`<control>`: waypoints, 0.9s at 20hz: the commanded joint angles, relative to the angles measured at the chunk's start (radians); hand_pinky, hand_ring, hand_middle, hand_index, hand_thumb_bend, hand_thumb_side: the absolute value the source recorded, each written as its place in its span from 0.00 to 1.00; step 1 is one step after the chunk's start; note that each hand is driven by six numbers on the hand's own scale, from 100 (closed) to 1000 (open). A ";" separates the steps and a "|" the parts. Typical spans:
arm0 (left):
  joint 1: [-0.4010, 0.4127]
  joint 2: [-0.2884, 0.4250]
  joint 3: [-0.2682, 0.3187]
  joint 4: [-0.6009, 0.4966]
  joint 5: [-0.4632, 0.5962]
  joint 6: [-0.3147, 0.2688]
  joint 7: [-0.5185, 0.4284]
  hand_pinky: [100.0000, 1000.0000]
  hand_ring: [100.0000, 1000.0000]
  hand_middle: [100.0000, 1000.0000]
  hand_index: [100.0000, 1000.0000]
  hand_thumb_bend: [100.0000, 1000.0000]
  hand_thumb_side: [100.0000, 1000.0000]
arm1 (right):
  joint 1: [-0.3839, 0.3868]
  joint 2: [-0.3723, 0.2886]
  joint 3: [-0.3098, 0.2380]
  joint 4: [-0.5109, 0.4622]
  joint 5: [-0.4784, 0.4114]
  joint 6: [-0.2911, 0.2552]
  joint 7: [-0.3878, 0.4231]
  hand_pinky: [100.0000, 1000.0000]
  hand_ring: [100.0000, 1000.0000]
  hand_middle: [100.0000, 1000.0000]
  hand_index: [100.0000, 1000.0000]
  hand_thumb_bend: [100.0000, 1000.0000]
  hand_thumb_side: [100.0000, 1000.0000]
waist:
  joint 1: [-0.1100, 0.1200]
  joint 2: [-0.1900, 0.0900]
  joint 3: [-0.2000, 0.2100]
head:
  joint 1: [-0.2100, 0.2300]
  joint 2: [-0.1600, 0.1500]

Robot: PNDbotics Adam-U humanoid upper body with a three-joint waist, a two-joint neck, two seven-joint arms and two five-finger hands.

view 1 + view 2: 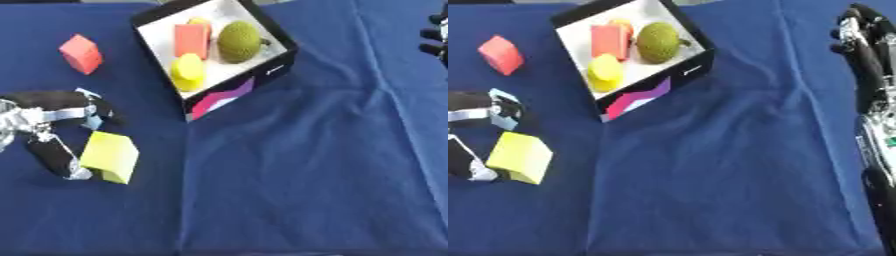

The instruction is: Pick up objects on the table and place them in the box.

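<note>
Our left hand [48, 131], spread wide, brackets the yellow block [110, 156] near the counter's left edge; one finger touches its side. If we close off-centre, it could twist away. The box [267, 30] waits at the far edge.

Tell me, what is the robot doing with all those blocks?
The robot is putting things from the blue table into the box. Its left hand is around the yellow block, fingers on either side, about to pick it up. A red block waits farther back on the table. The box already holds a pink block, a yellow piece and a green ball. The right hand rests at the side.
</note>
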 commanded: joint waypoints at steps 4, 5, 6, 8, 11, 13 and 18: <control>-0.024 -0.001 0.003 0.000 -0.034 -0.021 0.027 0.64 0.58 0.56 0.72 0.39 0.00 | -0.016 -0.014 -0.004 -0.008 -0.005 0.002 -0.005 0.75 0.75 0.73 0.84 0.00 0.52 | 0.006 -0.007 -0.001 | 0.008 -0.007; -0.026 0.000 0.013 -0.017 -0.029 -0.023 0.040 0.56 0.52 0.52 0.69 0.38 0.00 | -0.016 -0.014 -0.005 -0.007 -0.006 0.001 -0.005 0.75 0.75 0.73 0.84 0.00 0.52 | 0.006 -0.008 0.000 | 0.008 -0.005; -0.026 0.004 0.024 -0.038 -0.021 -0.023 0.053 0.56 0.52 0.52 0.69 0.38 0.00 | -0.016 -0.014 -0.005 -0.007 -0.006 0.001 -0.006 0.75 0.75 0.73 0.84 0.00 0.52 | 0.007 -0.008 0.000 | 0.008 -0.005; -0.042 0.017 0.054 -0.097 0.000 -0.026 0.082 0.45 0.41 0.44 0.58 0.38 0.00 | -0.015 -0.016 -0.006 -0.007 -0.007 0.000 -0.008 0.75 0.75 0.73 0.83 0.00 0.52 | 0.008 -0.011 0.004 | 0.008 -0.002; -0.102 0.035 0.102 -0.179 0.043 -0.030 0.120 0.45 0.41 0.42 0.56 0.42 0.00 | -0.012 -0.019 -0.005 -0.006 -0.008 0.000 -0.009 0.75 0.75 0.73 0.83 0.00 0.52 | 0.010 -0.015 0.010 | 0.009 0.003; -0.177 0.020 0.129 -0.192 0.070 -0.050 0.137 0.45 0.41 0.42 0.58 0.45 0.00 | -0.006 -0.023 -0.006 -0.005 -0.007 0.000 -0.010 0.75 0.75 0.73 0.83 0.00 0.52 | 0.011 -0.019 0.016 | 0.007 0.005; -0.416 -0.161 0.101 -0.054 0.047 -0.019 0.110 0.51 0.44 0.42 0.58 0.44 0.00 | 0.003 -0.024 -0.007 0.001 -0.005 0.002 -0.008 0.75 0.75 0.73 0.83 0.00 0.52 | 0.007 -0.026 0.022 | 0.013 0.011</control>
